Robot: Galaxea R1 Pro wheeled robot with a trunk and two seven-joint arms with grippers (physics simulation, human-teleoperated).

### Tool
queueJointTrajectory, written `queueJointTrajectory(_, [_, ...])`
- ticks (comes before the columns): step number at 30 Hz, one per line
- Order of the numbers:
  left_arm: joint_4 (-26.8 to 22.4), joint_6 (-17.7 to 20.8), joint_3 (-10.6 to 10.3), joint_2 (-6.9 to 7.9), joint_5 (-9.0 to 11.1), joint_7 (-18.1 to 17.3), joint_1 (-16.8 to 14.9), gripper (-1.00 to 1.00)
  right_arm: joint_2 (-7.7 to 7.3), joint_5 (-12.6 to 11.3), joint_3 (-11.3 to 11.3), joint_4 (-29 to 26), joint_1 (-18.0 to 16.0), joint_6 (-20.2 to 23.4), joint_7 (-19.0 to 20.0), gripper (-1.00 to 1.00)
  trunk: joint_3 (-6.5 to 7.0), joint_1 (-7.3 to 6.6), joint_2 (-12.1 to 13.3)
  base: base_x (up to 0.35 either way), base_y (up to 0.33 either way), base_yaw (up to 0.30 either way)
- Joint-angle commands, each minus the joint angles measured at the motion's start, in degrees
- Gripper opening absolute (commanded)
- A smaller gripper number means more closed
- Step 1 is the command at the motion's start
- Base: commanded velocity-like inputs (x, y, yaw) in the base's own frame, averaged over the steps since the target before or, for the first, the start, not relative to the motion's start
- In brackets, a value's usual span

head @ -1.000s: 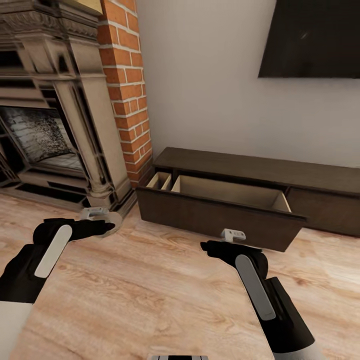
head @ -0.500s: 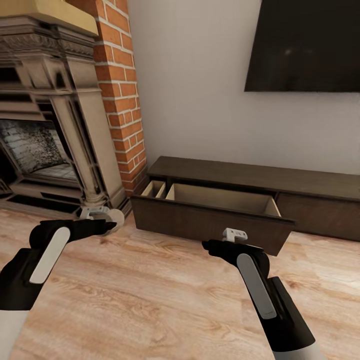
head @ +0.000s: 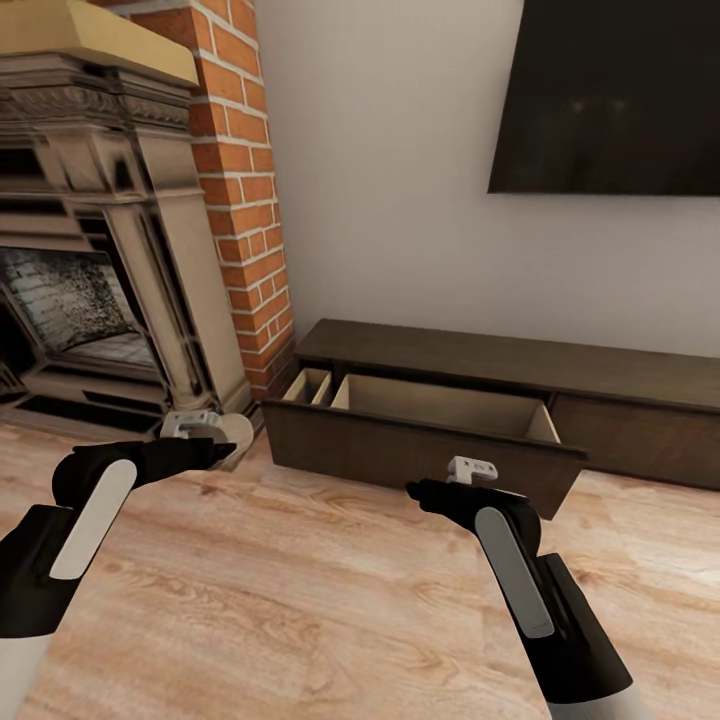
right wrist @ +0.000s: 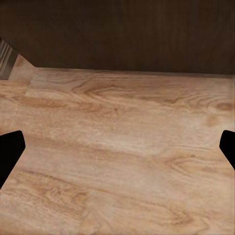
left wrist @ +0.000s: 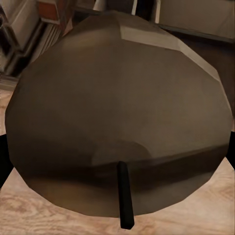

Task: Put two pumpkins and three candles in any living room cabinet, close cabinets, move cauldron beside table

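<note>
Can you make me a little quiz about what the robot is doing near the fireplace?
1. True or false: the drawer of the cabinet is pulled open.
2. What is the left gripper holding? A) a pumpkin B) a candle C) nothing
3. Fill in: the right gripper hangs open over the wooden ____.

Key:
1. True; its pale inside shows.
2. B; the tan candle with its dark wick sits between the fingers in the left wrist view.
3. floor; the right wrist view shows bare planks between the fingertips, with the drawer's dark front ahead.
</note>
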Motion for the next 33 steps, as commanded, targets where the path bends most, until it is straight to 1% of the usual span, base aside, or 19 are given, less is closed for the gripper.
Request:
queueJointTrajectory(1, [-0.08,0.15,-0.11,0.03,0.54,0.59,-0.03,-1.00,-0.06,-0.59,-0.03,-0.06,-0.03,0.12,-0.60,1.00,0.13,-0.23,0.39,0.000,0.000,-0.008])
queueJointTrajectory(7, [-0.17,0.15,-0.27,-0.07,0.44,0.63,-0.02,-1.00,-0.22,-0.83,-0.55,-0.06,0.01,0.04,-0.60,1.00,1.35,-1.55,2.80,0.000,0.000,-0.149])
queueJointTrajectory(11, [-0.22,0.15,-0.33,-0.04,0.42,0.63,-0.02,-1.00,-0.22,-0.91,-2.10,0.01,0.03,0.06,-0.60,1.00,1.51,-1.55,2.80,0.000,0.000,-0.252])
queueJointTrajectory(16, [-0.30,0.15,-0.34,-0.01,0.40,0.63,-0.02,-1.00,-0.25,-0.92,-2.56,0.02,0.03,0.09,-0.60,1.00,1.75,-1.55,2.80,0.024,0.000,-0.267])
queueJointTrajectory(20, [-0.28,0.15,-0.34,-0.06,0.38,0.63,-0.02,-1.00,-0.39,-0.94,-3.06,0.17,0.04,0.07,-0.60,1.00,1.94,-1.55,2.80,0.227,0.000,-0.269])
queueJointTrajectory(22, [-0.25,0.15,-0.34,-0.08,0.38,0.63,-0.02,-1.00,-0.57,-1.02,-5.17,0.28,0.04,0.11,-0.59,1.00,2.03,-1.55,2.80,0.302,0.000,-0.270])
queueJointTrajectory(24, [-0.24,0.15,-0.34,-0.09,0.38,0.63,-0.02,-1.00,-0.66,-1.06,-6.38,0.33,0.04,0.15,-0.58,1.00,2.12,-1.55,2.80,0.318,0.000,-0.270])
queueJointTrajectory(26, [-0.24,0.15,-0.34,-0.09,0.38,0.63,-0.02,-1.00,-0.72,-1.08,-7.01,0.35,0.04,0.18,-0.59,1.00,2.22,-1.55,2.80,0.327,0.000,-0.270])
queueJointTrajectory(33, [-0.23,0.15,-0.34,-0.10,0.38,0.63,-0.02,-1.00,-0.77,-1.15,-7.72,0.66,0.04,0.16,-0.60,1.00,2.55,-1.55,2.80,0.332,-0.056,-0.270])
